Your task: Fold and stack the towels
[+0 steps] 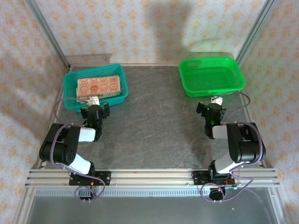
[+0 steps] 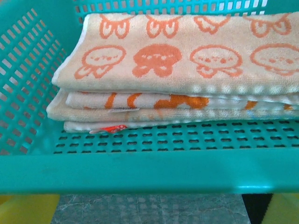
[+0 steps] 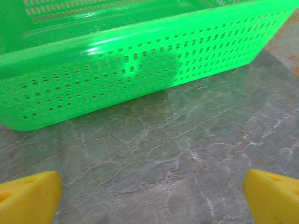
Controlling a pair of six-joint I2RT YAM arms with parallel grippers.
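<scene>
A neat stack of folded towels lies in the teal basket at the back left, cream side up with orange face prints. In the left wrist view the towels show several layers behind the teal basket's near rim. My left gripper hangs just in front of that rim, open, with yellow fingertips wide apart and nothing between them. My right gripper is open above bare table, its yellow fingertips at the corners of the right wrist view.
An empty bright green basket stands at the back right, its perforated near wall right ahead of my right gripper. Dark marbled table spreads between the arms. Patterned walls and metal frame posts enclose the table.
</scene>
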